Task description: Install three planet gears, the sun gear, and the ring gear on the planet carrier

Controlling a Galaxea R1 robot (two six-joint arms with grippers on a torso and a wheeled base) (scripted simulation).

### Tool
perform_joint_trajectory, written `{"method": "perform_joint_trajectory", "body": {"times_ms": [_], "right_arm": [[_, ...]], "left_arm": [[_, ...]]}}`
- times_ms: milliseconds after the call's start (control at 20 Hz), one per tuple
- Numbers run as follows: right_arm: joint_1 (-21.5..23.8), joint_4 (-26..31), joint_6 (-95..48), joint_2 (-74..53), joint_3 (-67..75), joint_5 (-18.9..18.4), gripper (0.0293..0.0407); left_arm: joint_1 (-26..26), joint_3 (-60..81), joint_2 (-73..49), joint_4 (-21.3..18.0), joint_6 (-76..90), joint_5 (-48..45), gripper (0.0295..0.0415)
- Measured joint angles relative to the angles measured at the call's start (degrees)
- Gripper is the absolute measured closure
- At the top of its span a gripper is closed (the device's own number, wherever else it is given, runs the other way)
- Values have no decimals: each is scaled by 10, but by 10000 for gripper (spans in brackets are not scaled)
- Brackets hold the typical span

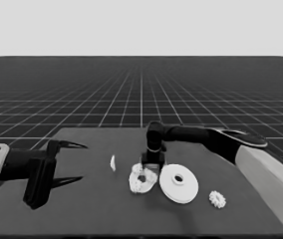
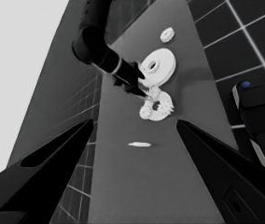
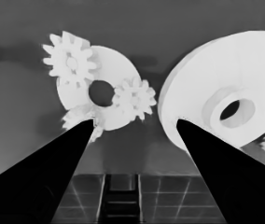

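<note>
We see the right gripper (image 1: 151, 167) hanging over the surface (image 1: 81, 214) with its fingers spread and nothing between them, its tips just above the far rim of the smaller round part (image 1: 141, 180). That part lies flat, its centre hole facing up, directly below the gripper at 6 o'clock in the head view. It carries three planet gears: in the right wrist view we count one gear (image 3: 69, 59), a second gear (image 3: 133, 98) and a third gear (image 3: 79, 119) spaced around the hole, each lying flat with teeth outward. The larger round part (image 1: 179, 183) lies flat just beside it at 3 o'clock. A loose gear (image 1: 217, 199) sits farther off at 4 o'clock. A thin white piece (image 1: 112, 163) stands at 9 o'clock. The left gripper (image 1: 64, 162) waits at the left end, fingers spread.
</note>
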Motion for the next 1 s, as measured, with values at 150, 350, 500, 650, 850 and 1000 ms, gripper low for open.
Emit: {"method": "perform_joint_trajectory", "body": {"times_ms": [150, 350, 500, 650, 850, 1000], "right_arm": [[9, 9, 1, 0, 2, -2, 315], [7, 5, 43, -153, 243, -7, 315], [1, 6, -107, -461, 356, 20, 315], [1, 12, -170, -508, 335, 32, 315], [-57, -39, -188, -506, 310, 68, 315], [-125, -91, -196, -483, 268, 108, 315]], "left_arm": [[0, 0, 0, 0, 0, 0, 326], [0, 0, 0, 0, 0, 0, 326], [0, 0, 0, 0, 0, 0, 326], [0, 0, 0, 0, 0, 0, 326], [0, 0, 0, 0, 0, 0, 326], [0, 0, 0, 0, 0, 0, 326]]}}
